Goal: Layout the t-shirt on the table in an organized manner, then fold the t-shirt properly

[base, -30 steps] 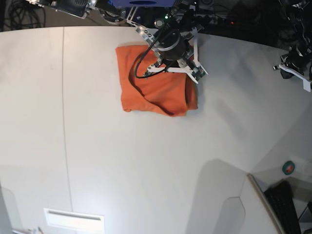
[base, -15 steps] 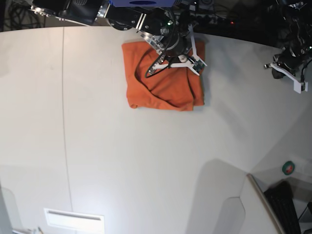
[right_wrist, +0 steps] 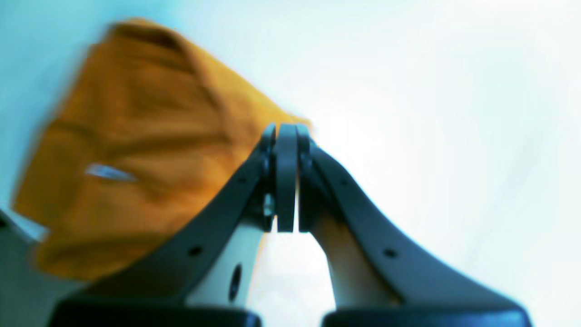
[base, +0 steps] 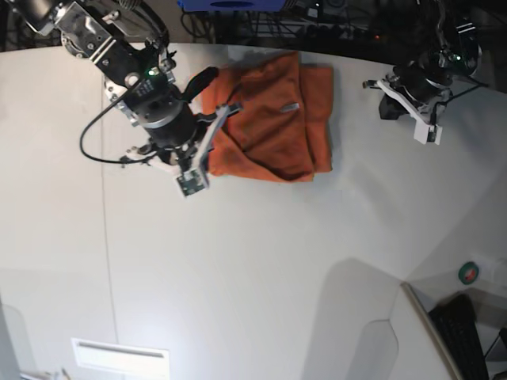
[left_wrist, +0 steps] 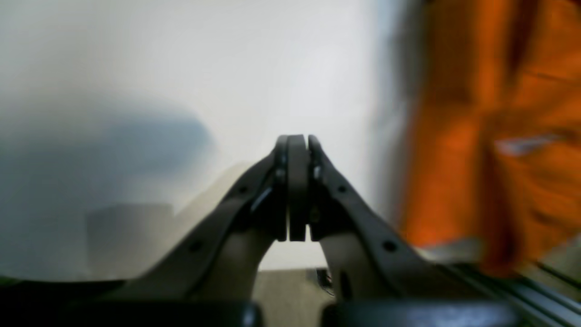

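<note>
Folded t-shirt (base: 273, 119) lies w/ long axis across tabletop (base: 238, 269); right pincer (base: 207, 77) at its left edge, left pincer (base: 383, 101) off its right, both clenched, empty.

A: What lies on the table (base: 261, 261)?

B: A folded orange shirt (base: 273, 119) near the far edge, small grey tag showing.

A: And the arms?

B: Right gripper (base: 200, 81) at the shirt's left edge; left gripper (base: 383, 105) apart, to the shirt's right.

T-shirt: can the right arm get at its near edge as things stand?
Probably yes. The right end effector sits shut at the t-shirt's edge, nothing between them on the table; it would need to open first. The left end effector, also shut, is off to the shirt's other side.
</note>
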Available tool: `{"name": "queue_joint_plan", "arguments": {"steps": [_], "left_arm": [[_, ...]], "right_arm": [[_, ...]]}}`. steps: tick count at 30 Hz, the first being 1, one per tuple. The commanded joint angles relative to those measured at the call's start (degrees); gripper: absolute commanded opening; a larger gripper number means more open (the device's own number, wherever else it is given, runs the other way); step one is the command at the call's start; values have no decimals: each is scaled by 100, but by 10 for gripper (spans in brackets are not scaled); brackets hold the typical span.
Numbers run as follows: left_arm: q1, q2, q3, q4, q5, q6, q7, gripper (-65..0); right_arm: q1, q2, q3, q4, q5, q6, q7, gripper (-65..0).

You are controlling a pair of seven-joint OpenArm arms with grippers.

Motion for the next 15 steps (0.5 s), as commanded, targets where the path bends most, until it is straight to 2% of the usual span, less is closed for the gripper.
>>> {"name": "queue_joint_plan", "arguments": {"steps": [1,2,3,6,7,8,15], "left_arm": [[-18,13,-30,219,-68,-8,101,-650],[-18,93,-30,307,-147,-8,268,-650],[-9,154,-30,351,-296,-8,356,-512],[-9,233,-30,255,-868,-8,365,-163],[-35,224,-4,149,-1096,-8,365,-67],[-44,189,84,8,-1281,-8,365,0],[-704,154,875,-853,-1413,1,356,0]], "right_arm": [[6,22,268,111,-60,-1,150,-650],[-82,22,479,111,-60,-1,150,-650],[-170,22,690,111,-60,8,150,-650],[-328,22,1059,111,-68,17,159,-650],[-346,22,1112,111,-68,17,159,-650],[-346,22,1112,102,-68,17,159,-650],[-346,31,1120,102,-68,17,159,-650]]}}
